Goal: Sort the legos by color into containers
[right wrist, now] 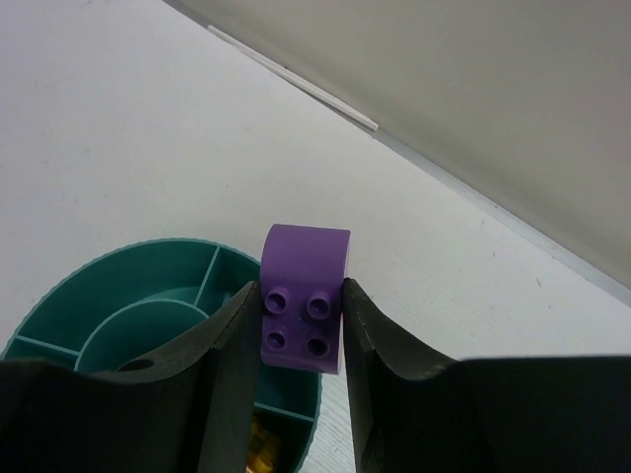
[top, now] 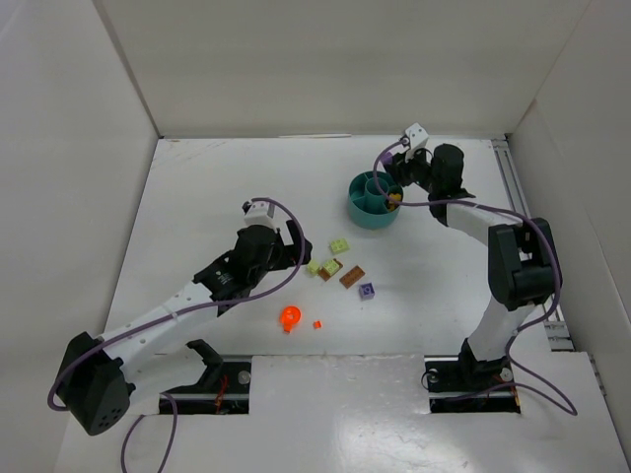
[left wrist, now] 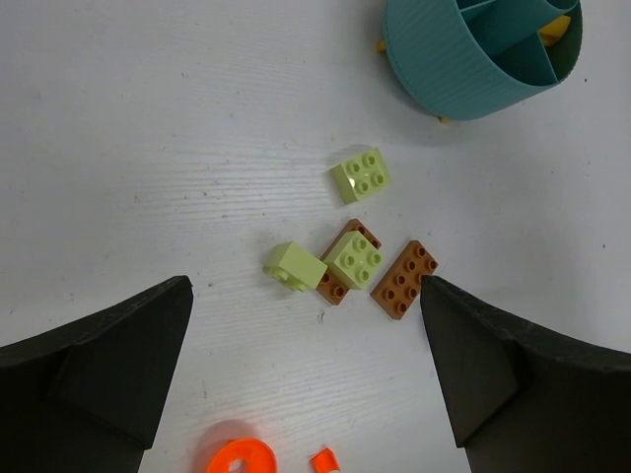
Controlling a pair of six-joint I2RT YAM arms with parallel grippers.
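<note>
My right gripper [right wrist: 299, 317] is shut on a purple lego [right wrist: 305, 258] with a rounded top, held just above the far edge of the teal tub [right wrist: 59, 307]. Yellow legos [right wrist: 258, 443] lie in one of its wedge containers. In the top view the right gripper [top: 397, 187] hangs over the tub [top: 367, 214]. My left gripper [left wrist: 306, 320] stands open above the table, short of the loose legos: two pale green bricks [left wrist: 361, 175] [left wrist: 295, 266], a green brick on a brown one [left wrist: 352, 258], a brown plate [left wrist: 404, 280], an orange ring [left wrist: 235, 459] and a tiny orange piece [left wrist: 323, 459].
A second purple lego [top: 367, 290] sits right of the brown plate [top: 352, 277]. White walls enclose the table on three sides, and a metal rail [top: 515, 182] runs along the right edge.
</note>
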